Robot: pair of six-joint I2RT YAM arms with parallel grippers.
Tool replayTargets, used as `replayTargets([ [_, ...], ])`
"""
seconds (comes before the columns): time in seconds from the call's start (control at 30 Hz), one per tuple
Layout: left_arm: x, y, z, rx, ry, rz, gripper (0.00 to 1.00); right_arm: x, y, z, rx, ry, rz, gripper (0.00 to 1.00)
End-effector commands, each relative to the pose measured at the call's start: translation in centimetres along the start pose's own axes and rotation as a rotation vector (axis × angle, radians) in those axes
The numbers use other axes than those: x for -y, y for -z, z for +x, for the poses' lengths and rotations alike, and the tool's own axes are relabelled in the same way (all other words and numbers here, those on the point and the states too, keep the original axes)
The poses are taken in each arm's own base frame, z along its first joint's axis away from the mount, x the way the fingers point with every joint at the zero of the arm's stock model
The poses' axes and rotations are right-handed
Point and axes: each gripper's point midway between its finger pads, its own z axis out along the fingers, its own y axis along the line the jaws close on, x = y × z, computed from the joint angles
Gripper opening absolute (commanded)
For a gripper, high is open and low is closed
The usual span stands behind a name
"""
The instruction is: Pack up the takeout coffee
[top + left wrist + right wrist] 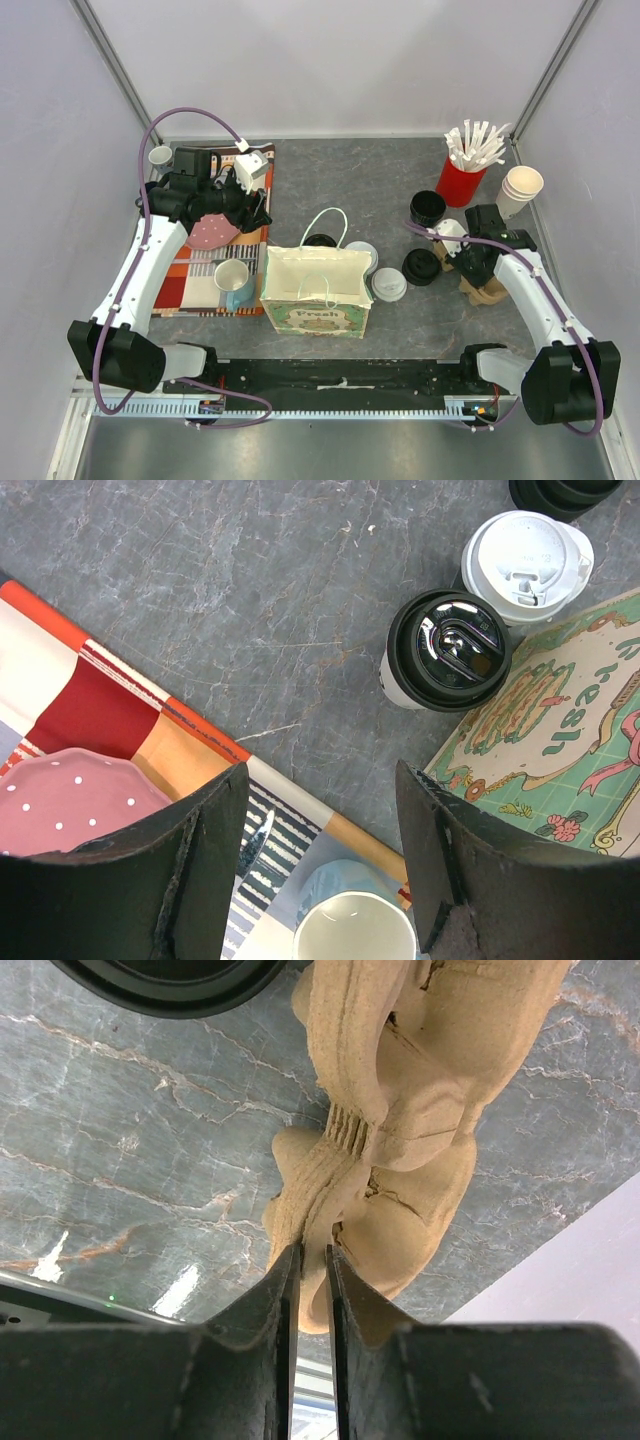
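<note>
Two takeout coffee cups with white sip lids stand just right of the open paper bag. One of them shows in the left wrist view, next to a pale cup with a black lid. My right gripper is shut on a wall of the brown pulp cup carrier at the right. My left gripper hangs open and empty over the placemat.
On the placemat are a pink dotted plate, a pale blue mug and a knife. A lidless black cup, a black lid, a red cup of stirrers and stacked paper cups stand at the back right.
</note>
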Motion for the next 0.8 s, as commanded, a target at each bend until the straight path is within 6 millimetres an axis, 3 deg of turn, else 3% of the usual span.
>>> replayTargets([
  [0.0, 0.4, 0.4, -0.9, 0.032, -0.049, 0.020, 0.67, -0.6, 0.2, 0.5, -0.001, 0.005, -0.013, 0.25],
  [0.1, 0.4, 0.4, -1.0, 0.034, -0.053, 0.020, 0.67, -1.0, -0.1, 1.2, -0.015, 0.020, -0.020, 0.32],
  [0.3, 0.5, 0.5, -0.9, 0.034, -0.052, 0.024, 0.67, -1.0, 0.0, 1.3, -0.015, 0.034, -0.017, 0.30],
  [0.4, 0.6, 0.5, -1.0, 0.036, -0.053, 0.024, 0.67, -1.2, 0.1, 1.1, -0.009, 0.043, -0.037, 0.40],
  [0.47, 0.6, 0.6, -1.1, 0.037, -0.057, 0.024, 0.67, -1.4, -0.1, 1.2, -0.018, 0.054, -0.043, 0.41],
  [0.6, 0.6, 0.5, -0.9, 0.033, -0.055, 0.026, 0.67, -1.4, -0.4, 1.7, -0.043, 0.084, -0.035, 0.26],
  [0.73, 0.6, 0.4, -0.9, 0.033, -0.054, 0.029, 0.67, -1.0, -0.3, 1.5, -0.042, 0.083, -0.022, 0.00],
  [0.77, 0.5, 0.4, -1.0, 0.034, -0.056, 0.029, 0.67, -1.0, -0.2, 1.3, -0.039, 0.083, -0.023, 0.00],
])
